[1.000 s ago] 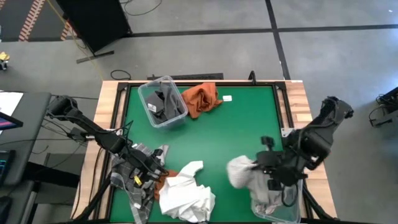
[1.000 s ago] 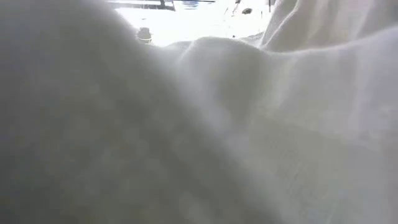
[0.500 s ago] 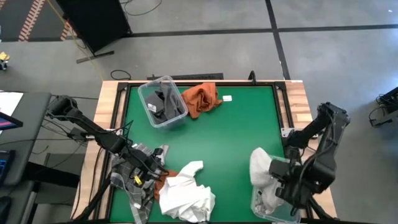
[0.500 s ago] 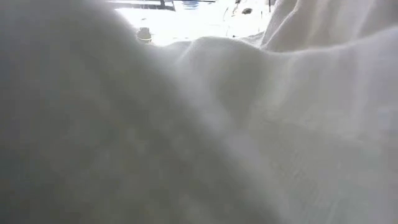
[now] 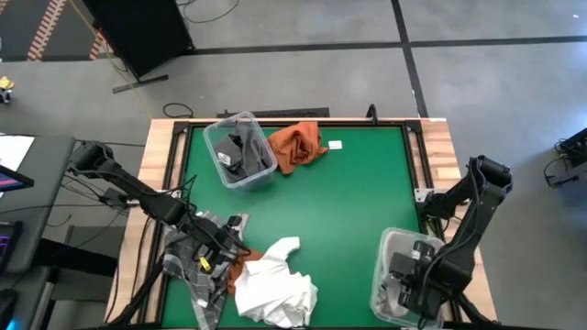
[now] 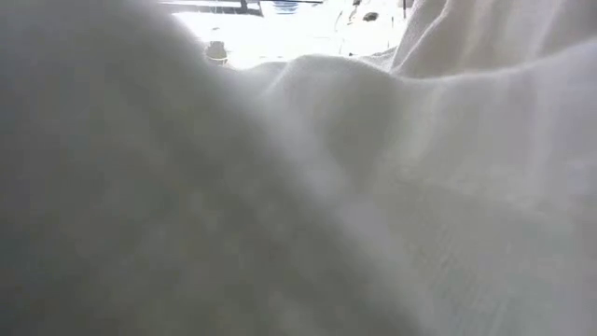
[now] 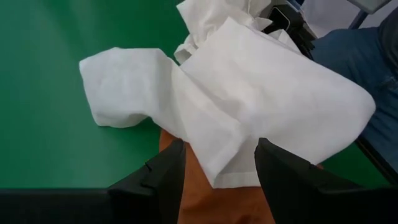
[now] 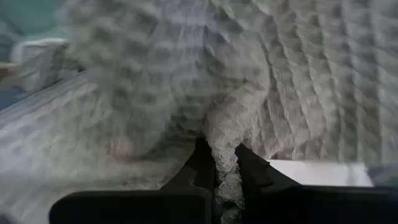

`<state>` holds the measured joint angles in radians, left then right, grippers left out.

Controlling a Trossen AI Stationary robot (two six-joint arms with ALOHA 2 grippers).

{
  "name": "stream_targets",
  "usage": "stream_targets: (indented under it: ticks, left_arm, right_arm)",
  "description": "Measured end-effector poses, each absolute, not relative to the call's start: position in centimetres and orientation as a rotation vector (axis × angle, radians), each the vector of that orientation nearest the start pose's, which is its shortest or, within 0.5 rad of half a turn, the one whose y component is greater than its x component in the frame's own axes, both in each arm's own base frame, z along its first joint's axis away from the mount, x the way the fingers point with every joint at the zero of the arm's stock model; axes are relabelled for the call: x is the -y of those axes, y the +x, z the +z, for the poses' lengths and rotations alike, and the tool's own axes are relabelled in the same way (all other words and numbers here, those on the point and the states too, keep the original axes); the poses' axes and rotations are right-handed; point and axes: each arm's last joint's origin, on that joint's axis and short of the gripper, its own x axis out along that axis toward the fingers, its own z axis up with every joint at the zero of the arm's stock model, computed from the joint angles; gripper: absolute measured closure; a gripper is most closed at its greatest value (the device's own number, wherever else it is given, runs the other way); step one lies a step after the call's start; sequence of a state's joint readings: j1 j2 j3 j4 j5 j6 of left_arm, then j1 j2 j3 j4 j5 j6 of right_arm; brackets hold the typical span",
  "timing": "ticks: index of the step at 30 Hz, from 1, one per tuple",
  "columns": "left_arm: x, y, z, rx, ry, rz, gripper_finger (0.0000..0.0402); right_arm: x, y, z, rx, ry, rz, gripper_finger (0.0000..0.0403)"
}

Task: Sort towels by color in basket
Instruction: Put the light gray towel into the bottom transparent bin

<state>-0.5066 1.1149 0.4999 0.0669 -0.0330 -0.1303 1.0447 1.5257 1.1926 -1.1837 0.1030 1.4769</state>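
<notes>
My right gripper [image 5: 404,280] is down inside the clear bin [image 5: 390,236] at the table's near right, shut on a pale grey-white waffle towel [image 8: 186,74]. My left gripper [image 5: 225,252] is open near the near left. Its fingers stand either side of a corner of the plain white towel [image 7: 249,93], which lies crumpled on the table [image 5: 275,289]. An orange cloth [image 7: 211,199] lies under that corner. The grey plaid towel [image 5: 197,275] lies beneath the left arm. Another rust-orange towel [image 5: 298,145] rests on the mat beside the far bin [image 5: 240,151], which holds the dark grey towel. My right gripper pinches a bunched fold of the waffle towel [image 8: 225,158] between its two fingers [image 8: 202,165]. The rest of the cloth is heaped in front of the fingers inside the bin. Whether my left gripper touches the white towel or the orange cloth, I cannot tell.
The low view is filled by white cloth [image 6: 373,187] right in front of the camera. A small white tag [image 5: 335,145] lies near the far edge. Bare green mat [image 5: 348,202] stretches across the table's middle. Wooden rails border the table.
My right gripper has moved toward the table's near right corner and down into the clear bin, carrying the pale towel. The towel hung over the mat beside the bin a second ago; now it lies bunched inside the bin.
</notes>
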Motion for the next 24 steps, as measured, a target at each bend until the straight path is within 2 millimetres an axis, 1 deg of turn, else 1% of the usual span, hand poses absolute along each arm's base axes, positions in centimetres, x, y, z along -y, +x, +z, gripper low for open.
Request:
stream_targets:
  ticks: [7, 13, 17, 24]
  left_arm:
    - [10.4, 19.5, 19.8, -0.551, 0.04, -0.42, 0.0219]
    - [10.4, 19.6, 19.9, -0.542, 0.055, -0.425, 0.0219]
    - [10.4, 19.6, 19.9, -0.542, 0.055, -0.425, 0.0219]
    - [10.5, 19.7, 20.1, -0.519, 0.049, -0.427, 0.0219]
  right_arm:
    - [-21.9, 13.9, 20.1, -1.467, 0.412, -0.304, 0.0356]
    - [-21.0, 14.3, 17.4, -1.48, 0.49, -0.264, 0.0354]
    - [-20.8, 14.5, 16.4, -1.479, 0.537, -0.234, 0.0353]
    - [-20.8, 14.5, 16.7, -1.474, 0.555, -0.22, 0.0346]
